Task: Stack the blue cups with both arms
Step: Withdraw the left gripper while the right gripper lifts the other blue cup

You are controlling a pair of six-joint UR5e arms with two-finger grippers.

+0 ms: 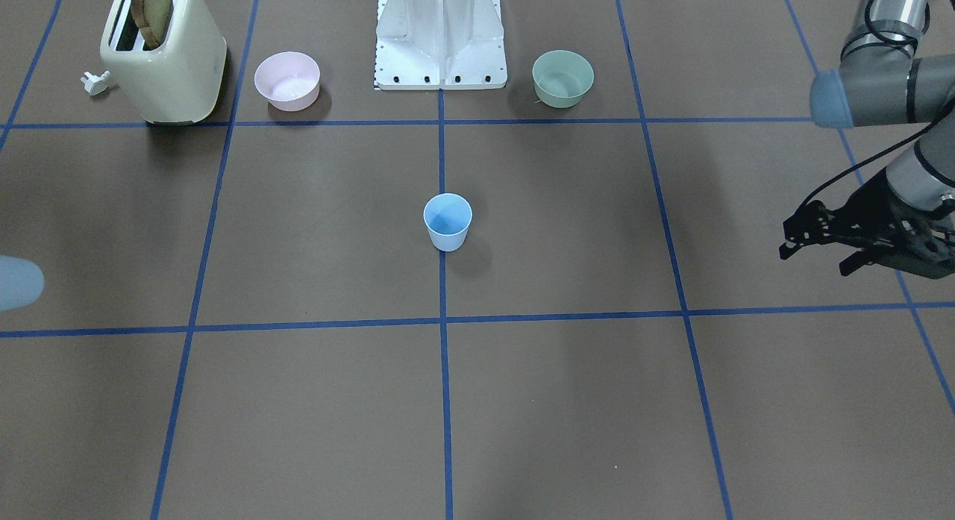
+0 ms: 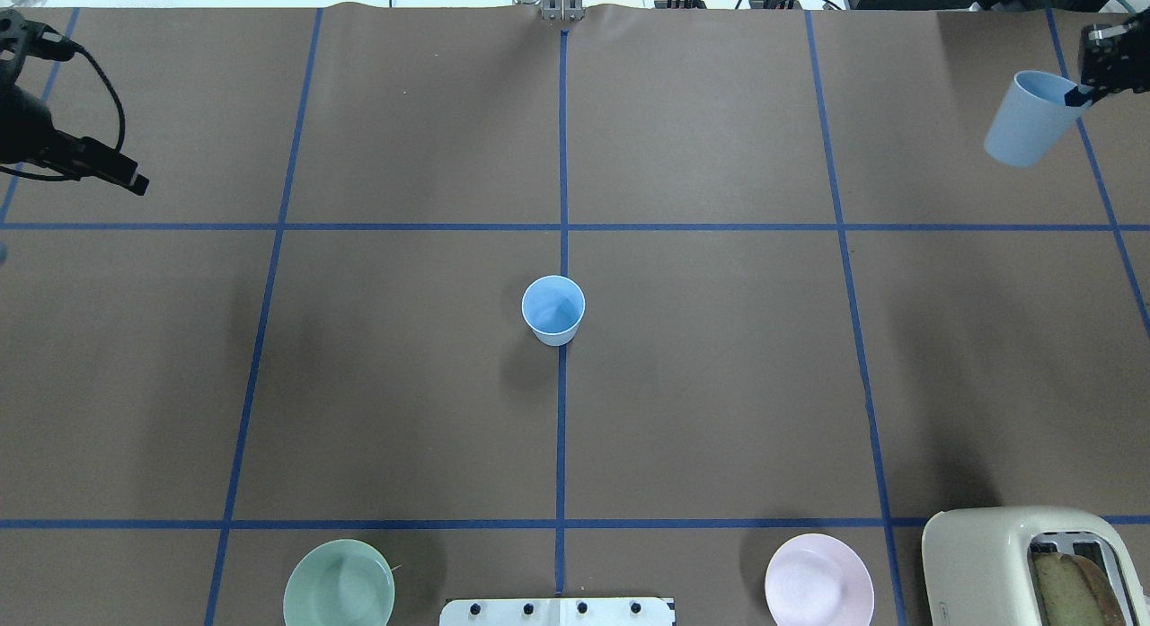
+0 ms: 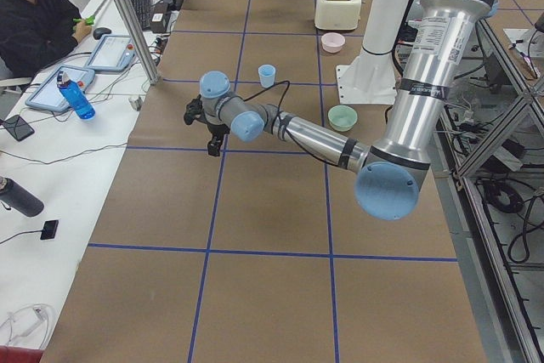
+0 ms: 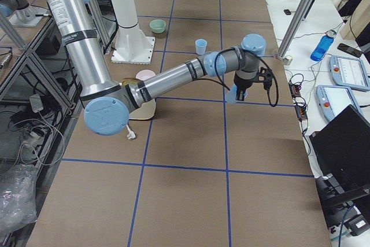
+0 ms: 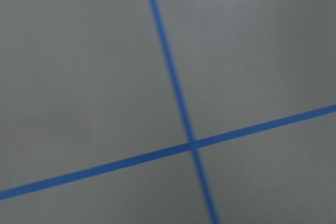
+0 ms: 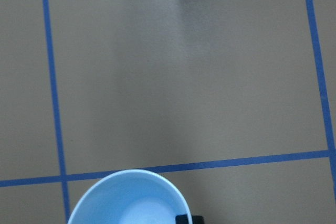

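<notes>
One light-blue cup (image 1: pixel 448 221) stands upright at the table's middle on the blue centre line; it also shows in the overhead view (image 2: pixel 553 310). My right gripper (image 2: pixel 1083 92) is shut on the rim of the second blue cup (image 2: pixel 1029 119) and holds it tilted above the table's far right corner. In the right wrist view that cup's rim (image 6: pixel 128 198) fills the bottom edge. In the front-facing view only its end (image 1: pixel 19 281) shows at the left edge. My left gripper (image 1: pixel 815 259) is open and empty, lifted over the far left of the table.
A cream toaster (image 1: pixel 168 54) with a slice of toast, a pink bowl (image 1: pixel 287 80), the white pedestal (image 1: pixel 440 39) and a mint-green bowl (image 1: pixel 562 77) stand along the robot's side. An operator (image 3: pixel 34 6) sits at a side desk.
</notes>
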